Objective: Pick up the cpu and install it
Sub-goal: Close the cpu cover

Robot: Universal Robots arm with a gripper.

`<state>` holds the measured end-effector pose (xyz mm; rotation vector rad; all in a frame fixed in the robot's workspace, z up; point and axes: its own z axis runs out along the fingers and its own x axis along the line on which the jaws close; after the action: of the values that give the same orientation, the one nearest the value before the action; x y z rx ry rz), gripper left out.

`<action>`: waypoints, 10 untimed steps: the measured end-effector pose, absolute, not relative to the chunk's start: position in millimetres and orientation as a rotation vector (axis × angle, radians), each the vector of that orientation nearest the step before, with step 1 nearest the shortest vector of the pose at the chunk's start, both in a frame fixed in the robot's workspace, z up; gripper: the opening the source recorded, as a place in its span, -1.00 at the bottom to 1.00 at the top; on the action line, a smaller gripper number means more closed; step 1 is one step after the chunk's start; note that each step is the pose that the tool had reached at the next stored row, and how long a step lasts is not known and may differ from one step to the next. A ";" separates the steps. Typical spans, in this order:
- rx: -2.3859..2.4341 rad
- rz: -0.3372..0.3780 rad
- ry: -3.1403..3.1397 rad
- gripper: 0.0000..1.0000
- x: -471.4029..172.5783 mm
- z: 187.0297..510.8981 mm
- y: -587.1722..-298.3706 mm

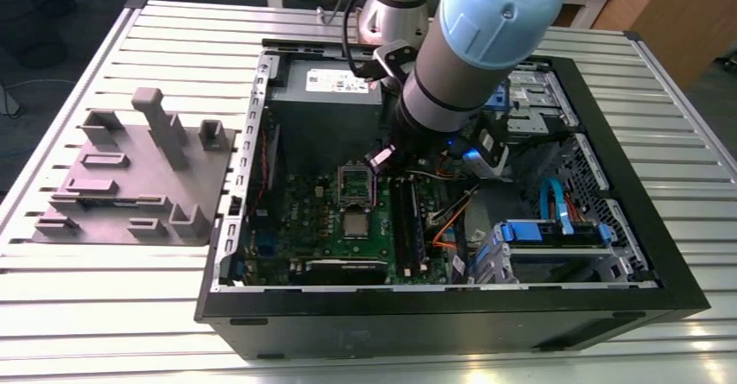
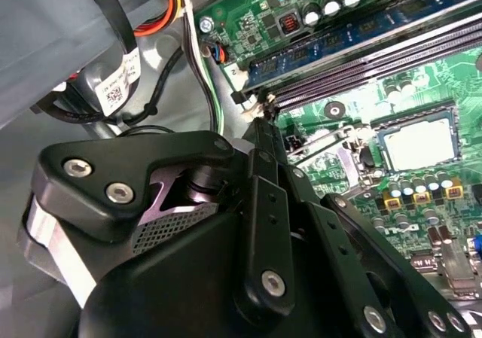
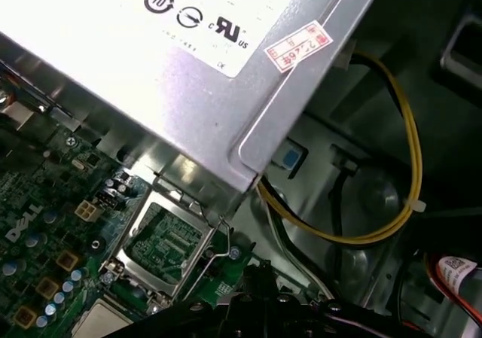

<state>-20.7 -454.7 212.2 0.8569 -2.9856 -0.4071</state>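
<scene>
CPU: the cpu (image 1: 355, 223) lies flat on the green motherboard (image 1: 311, 220), low in the centre of the exterior view, in the open socket; in the second wrist view it shows as a pale silvery square (image 2: 419, 144) at the right edge.
Socket: the CPU socket (image 1: 355, 184) stands open and holds the chip; in the first wrist view the motherboard shows through the lifted retention frame at lower left, with the wire lever swung out.
Gripper: the gripper (image 1: 386, 158) hangs inside the open computer case (image 1: 645, 254), just to the exterior view's right of the socket and above the chip in the frame; nothing is seen between the jaws, and they are together.
Holder block: the grey fixture block (image 1: 133, 177) with upright posts sits on the slatted table (image 1: 81, 315) at the left, well apart from the case.
Progress: judged from these views, the chip is seated in the socket and is not in the gripper's hold, so only closing the frame and lever remains undone.
</scene>
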 end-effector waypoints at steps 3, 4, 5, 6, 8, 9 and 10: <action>0.880 -0.423 -2.978 -0.79 -20.8 210.5 -453.9; 0.901 -0.425 -2.969 -0.79 -20.7 210.2 -453.9; 0.926 -0.425 -2.960 -0.79 -20.8 210.0 -453.9; 0.953 -0.425 -2.949 -0.79 -20.8 209.7 -453.9; 0.992 -0.425 -2.932 -0.79 -20.9 209.0 -453.7; 1.002 -0.425 -2.927 -0.79 -20.9 208.8 -453.0; 1.008 -0.425 -2.925 -0.79 -20.9 208.6 -451.9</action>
<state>-20.9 -451.9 208.6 1.0083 -2.9245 -0.4246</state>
